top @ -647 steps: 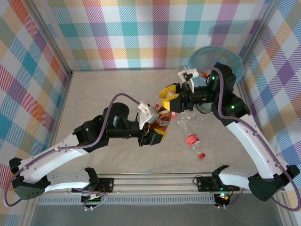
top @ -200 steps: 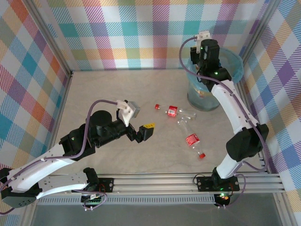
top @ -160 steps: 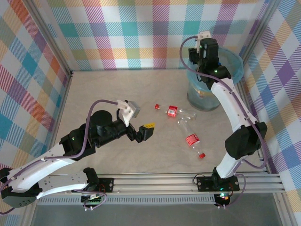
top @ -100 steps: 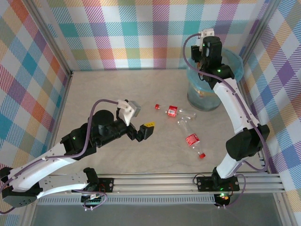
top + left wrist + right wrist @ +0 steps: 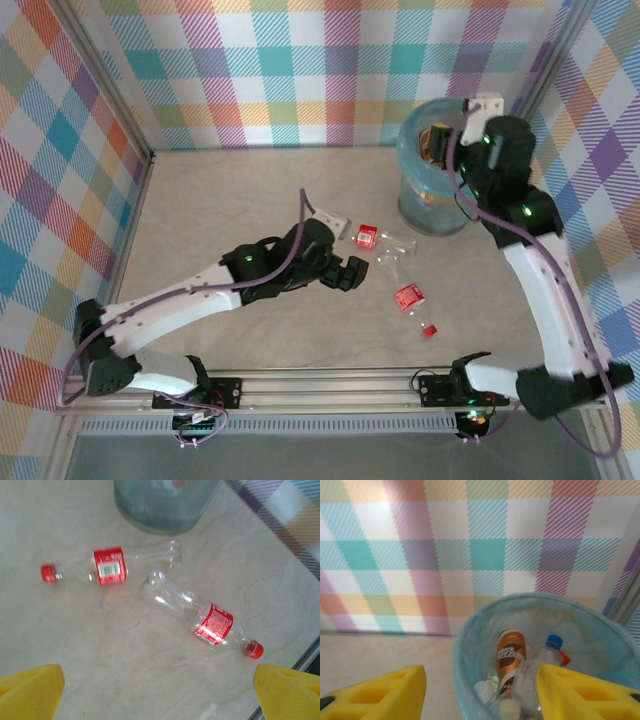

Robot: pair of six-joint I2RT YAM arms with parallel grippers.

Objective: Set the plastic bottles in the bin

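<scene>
Left gripper (image 5: 159,681) has advanced over the beige counter (image 5: 75,630), released, above two clear bottles (image 5: 109,568) (image 5: 212,624). Right gripper (image 5: 481,687), released, faces the bin (image 5: 540,597) by the plaid wall (image 5: 490,555).

1. bin (image 5: 165,505): in the left wrist view its upper part was lost past the top edge, and its contents were a pinkish blur through the wall. In the right wrist view the frame cut off its near rim and right side. In the top view its right rim was hidden behind the right arm (image 5: 520,200).
2. left gripper (image 5: 159,685): fingers (image 5: 30,692) were clipped at both bottom corners.
3. right gripper (image 5: 481,680): fingers were cut by the bottom edge.
4. brown bottle (image 5: 511,655): lower end was buried among others; label lettering was unreadable.
5. blue-capped bottle (image 5: 553,641): body was indistinct against the liner.
</scene>
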